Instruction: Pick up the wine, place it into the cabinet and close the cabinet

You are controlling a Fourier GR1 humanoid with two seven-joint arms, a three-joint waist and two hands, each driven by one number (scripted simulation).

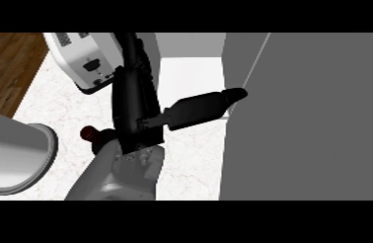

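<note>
White marble surface (191, 163) meets a grey cabinet door (306, 118) at the right. Left robot hand (134, 108) has straight fingers, spread apart, its thumb at the door's edge. Wine (89, 134) lies on the surface just beside the wrist, partly hidden.

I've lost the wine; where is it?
Head view, left of centre: the wine pokes out on the counter, just left of the hand.

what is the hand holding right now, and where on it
Nothing can be seen held. The hand is stretched out with straight fingers, its thumb reaching to the cabinet door edge. The wine lies on the counter behind the forearm.
</note>
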